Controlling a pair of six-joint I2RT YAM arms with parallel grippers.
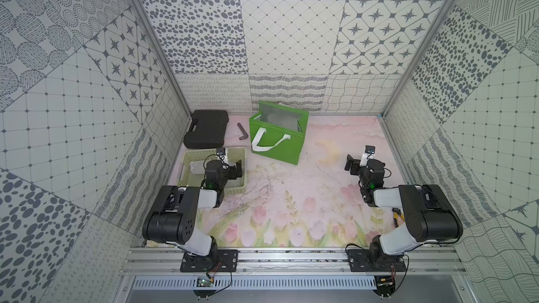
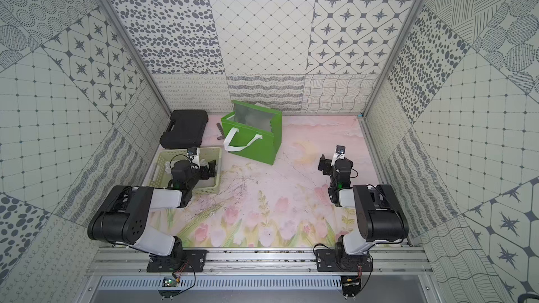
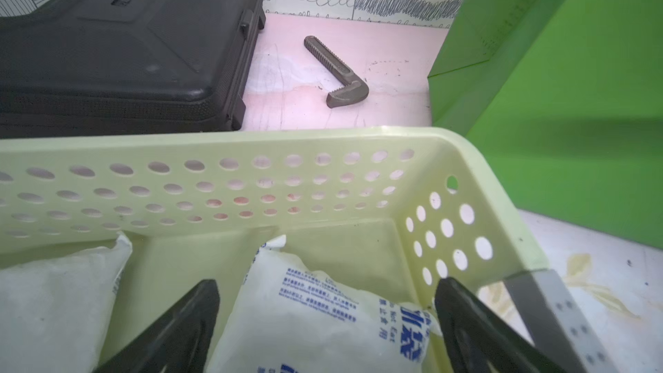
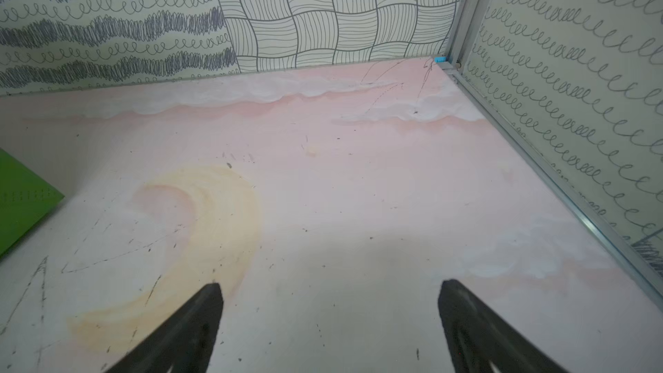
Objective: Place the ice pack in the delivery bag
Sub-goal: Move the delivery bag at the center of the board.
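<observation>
- Ice pack [image 3: 315,321], white with blue print, is lying inside the pale green perforated basket [image 3: 251,139] on the near left of the worktop [image 4: 358,191].
- Left fingers [image 3: 199,306] are hanging spread wide over it, one on each side, pinching nothing.
- A second whitish pouch [image 3: 53,303] is lying further left in the basket.
- Delivery bag [image 1: 277,147] is standing upright and open at the far centre, just beside the basket's far right corner, silver lining [image 1: 277,115] showing, a white strap [image 1: 257,140] drooping down its near face.
- Right fingers [image 4: 201,313] are hovering spread wide over the worktop on the right, near a painted yellow crescent [image 4: 222,227].
- Black hard case [image 1: 206,129] is sitting far left, an L-shaped toothed wrench jaw [image 3: 337,73] lying between it and the bag.
</observation>
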